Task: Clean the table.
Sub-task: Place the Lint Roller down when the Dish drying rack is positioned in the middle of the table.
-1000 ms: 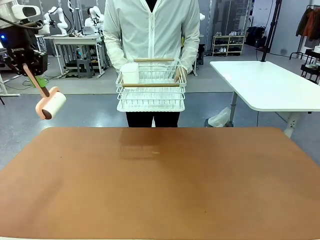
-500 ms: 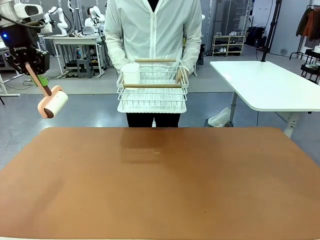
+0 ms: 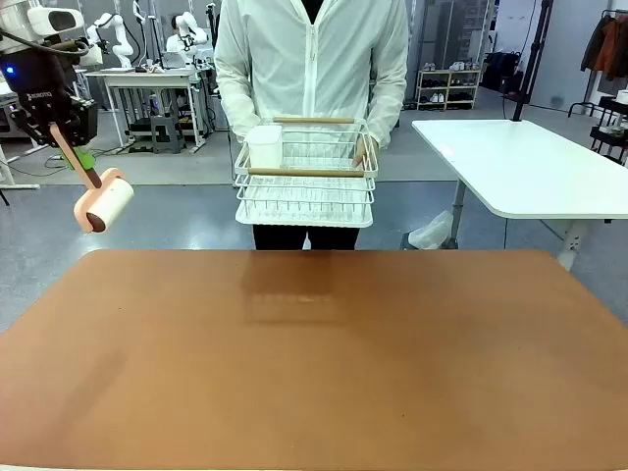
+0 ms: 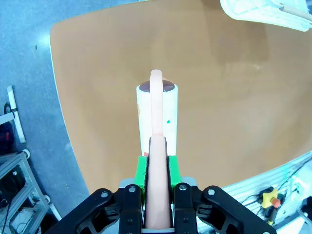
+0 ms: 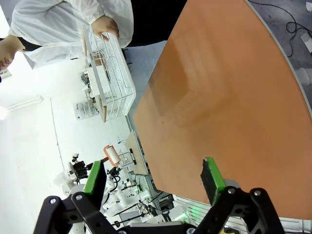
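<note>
Front view: reddish-brown matte table top (image 3: 314,373) is cut off at the bottom and both side edges. Left wrist view: peach plastic lint-roller handle (image 4: 156,112) has its butt end hidden inside the left gripper (image 4: 157,169).

table (image 3: 314,373): smooth, matt | rack (image 3: 304,196): white wire, wooden rails | lint roller (image 3: 106,203): pink plastic handle

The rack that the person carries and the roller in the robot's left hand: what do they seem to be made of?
Rack: thin white wire, probably coated metal, seen in its open grid; its two bars look like pale wood. Roller: matte white drum, likely paper sheets, on a smooth pink handle, probably plastic, in the left hand.
</note>
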Robot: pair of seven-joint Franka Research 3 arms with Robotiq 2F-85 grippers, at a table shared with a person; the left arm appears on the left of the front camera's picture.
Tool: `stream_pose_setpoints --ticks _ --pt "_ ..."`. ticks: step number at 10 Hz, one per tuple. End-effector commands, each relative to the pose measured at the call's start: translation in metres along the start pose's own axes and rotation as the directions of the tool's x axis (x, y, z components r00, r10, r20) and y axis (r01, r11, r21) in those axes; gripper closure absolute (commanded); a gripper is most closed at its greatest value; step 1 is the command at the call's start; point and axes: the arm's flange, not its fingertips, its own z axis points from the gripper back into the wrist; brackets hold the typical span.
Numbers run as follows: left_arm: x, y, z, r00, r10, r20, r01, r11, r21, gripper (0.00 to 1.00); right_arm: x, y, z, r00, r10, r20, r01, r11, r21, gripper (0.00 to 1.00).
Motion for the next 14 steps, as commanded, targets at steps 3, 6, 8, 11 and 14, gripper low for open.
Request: stream_pose_setpoints --ticks 3,6,8,11,14 --pt "0.0024 0.0005 0.0043 1.0 0.003 0.007 -0.003 1.0 0.003 0.79 -0.0025 0.0051 0.0014 1.0 -0.016 -0.001 0.016 1.0 0.012 0.0" --pt "0.0024 0.0005 0.0043 1.0 0.003 0.007 -0.003 1.0 0.003 0.79 -0.0025 0.0051 0.0014 1.0 -0.016 -0.001 0.016 1.0 0.012 0.0" --pt "0.0024 0.0005 0.0043 1.0 0.003 0.007 -0.003 1.0 0.003 0.79 -0.0025 0.0051 0.0014 1.0 -0.016 -0.001 0.016 1.0 0.012 0.0" --pt "0.0024 0.0005 0.0043 1.0 0.003 0.007 -0.003 1.0 0.003 0.79 -0.0025 0.0051 0.0014 1.0 -0.016 -0.001 0.016 1.0 0.012 0.0" --pt "0.0024 0.0005 0.0043 1.0 0.003 0.007 -0.003 1.0 0.003 0.79 -0.0025 0.0051 0.0014 1.0 -0.016 -0.001 0.016 1.0 0.012 0.0"
